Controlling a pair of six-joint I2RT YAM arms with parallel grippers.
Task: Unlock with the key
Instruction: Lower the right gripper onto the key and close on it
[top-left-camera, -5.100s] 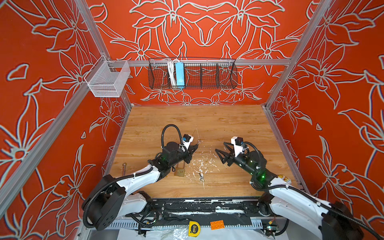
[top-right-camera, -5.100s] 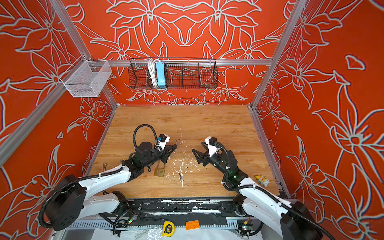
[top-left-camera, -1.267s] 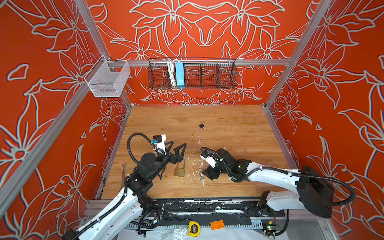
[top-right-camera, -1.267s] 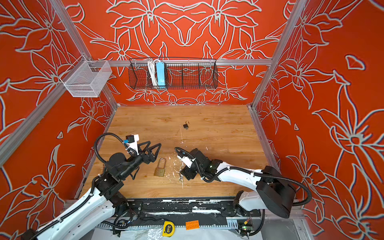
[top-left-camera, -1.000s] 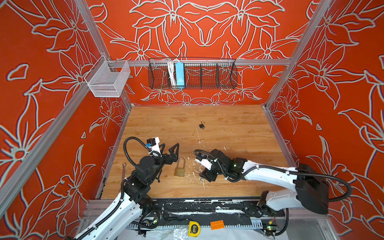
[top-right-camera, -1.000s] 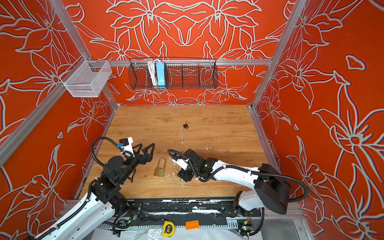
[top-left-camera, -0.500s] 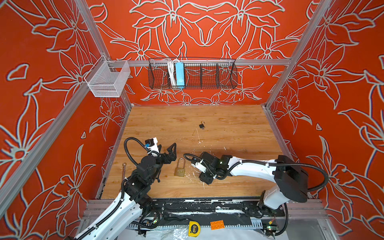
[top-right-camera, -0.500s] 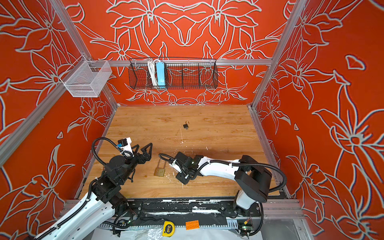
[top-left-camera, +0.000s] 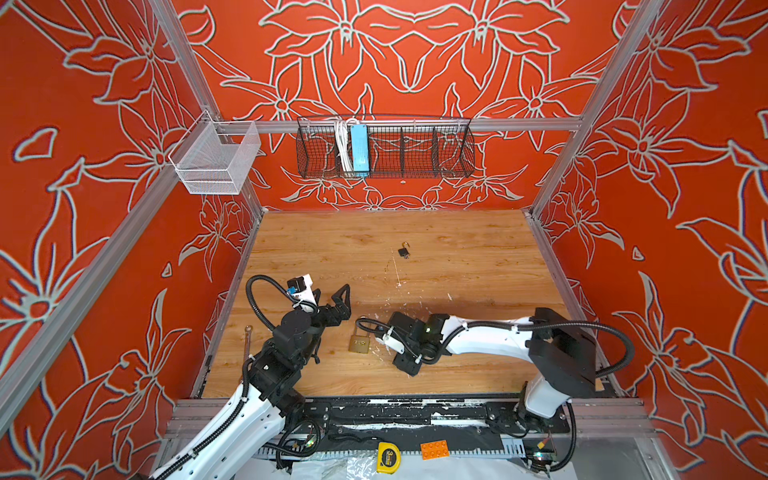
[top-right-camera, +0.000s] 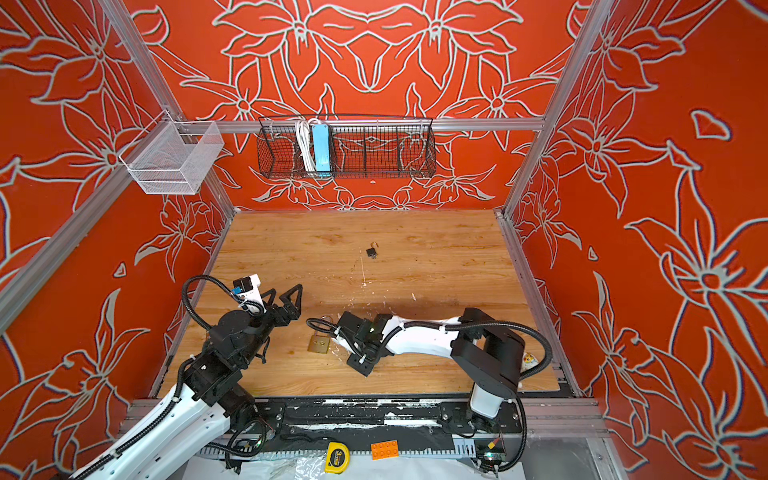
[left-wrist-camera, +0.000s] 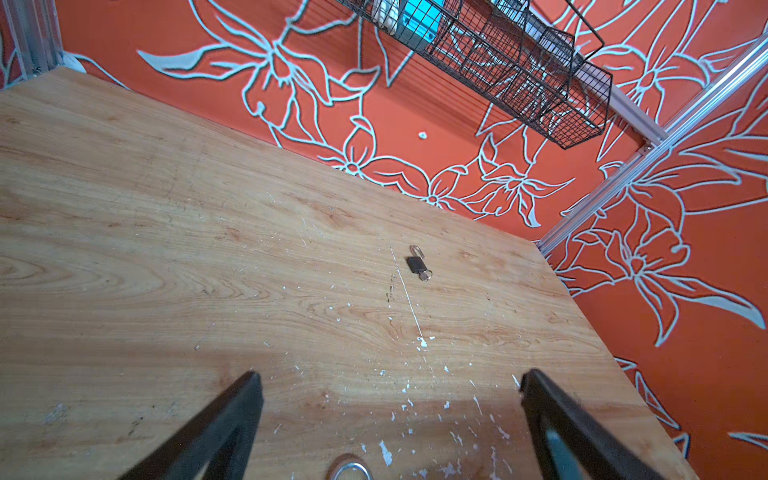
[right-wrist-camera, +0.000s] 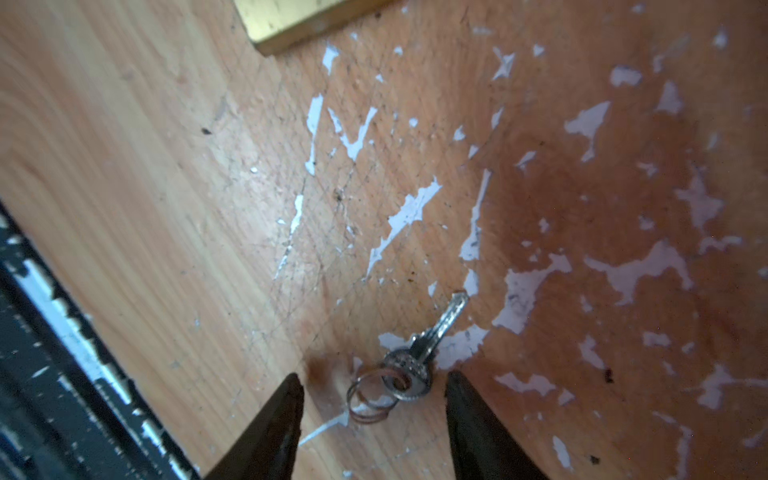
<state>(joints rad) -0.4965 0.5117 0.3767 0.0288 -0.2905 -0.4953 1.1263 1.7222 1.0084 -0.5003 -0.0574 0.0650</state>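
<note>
the right end effector (right-wrist-camera: 372, 377) has swung in beside the brass padlock (top-left-camera: 360, 343), lower middle of a top view. its narrowing jaws stand apart around the key (right-wrist-camera: 432, 336), flat on the table (top-left-camera: 457, 257); a grasp looks close. left end effector (left-wrist-camera: 390, 374) open, empty.

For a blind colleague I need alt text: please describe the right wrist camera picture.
A small silver key on a wire ring lies flat on the scratched wooden table, between the open black fingertips of the right gripper. A corner of the brass padlock is in view.
</note>
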